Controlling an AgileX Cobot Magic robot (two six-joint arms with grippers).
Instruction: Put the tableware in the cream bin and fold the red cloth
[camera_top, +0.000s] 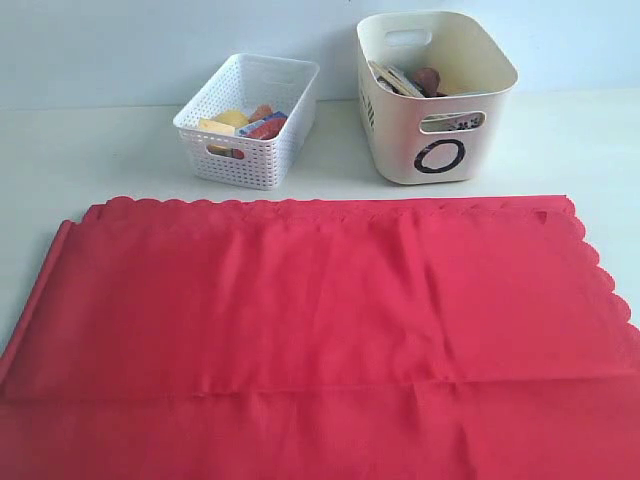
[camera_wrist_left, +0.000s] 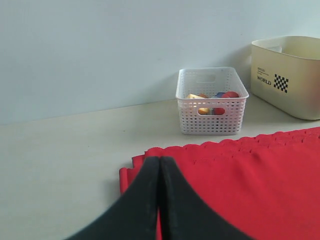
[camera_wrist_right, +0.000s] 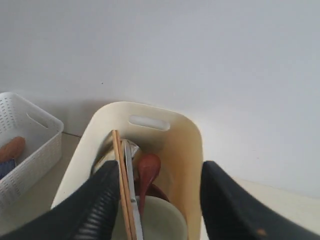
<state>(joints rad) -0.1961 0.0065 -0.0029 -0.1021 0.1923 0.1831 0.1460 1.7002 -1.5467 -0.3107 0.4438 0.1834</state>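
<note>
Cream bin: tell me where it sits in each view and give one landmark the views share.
Exterior view: cream bin upper right, behind the red cloth, O mark facing the camera.
Left wrist view: cream bin beyond the white basket, cut by the frame edge.
Right wrist view: cream bin directly ahead, between the fingers of the open right end effector.
Shared landmark: the white basket beside it.

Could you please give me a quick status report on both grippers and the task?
Left gripper shut, by corner of red cloth. Right gripper open above cream bin; chopsticks, knife, spoon, bowl inside. Nothing on the cloth.
</note>
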